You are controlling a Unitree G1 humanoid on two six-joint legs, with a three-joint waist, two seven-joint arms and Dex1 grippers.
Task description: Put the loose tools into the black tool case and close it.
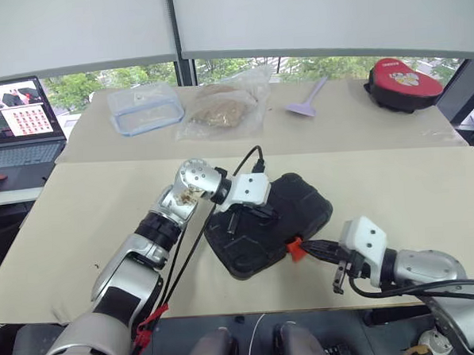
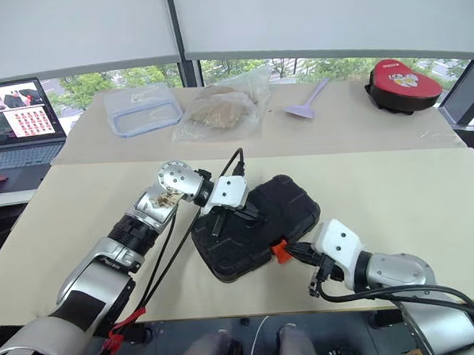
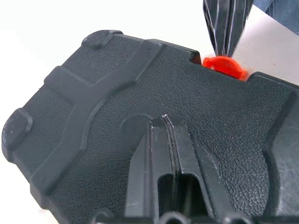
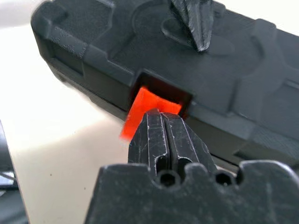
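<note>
Closed black case lying on the near table, lid down, its orange latch on the edge facing the robot and flipped outward. Left gripper, fingers pressed together and holding nothing, rests its tips on the textured lid. Right gripper, fingers likewise together and empty, has its tips at the latch, touching it. On the far table: a clear container, a plastic bag, a purple scoop and a red pouch. A laptop stands at far left.
</note>
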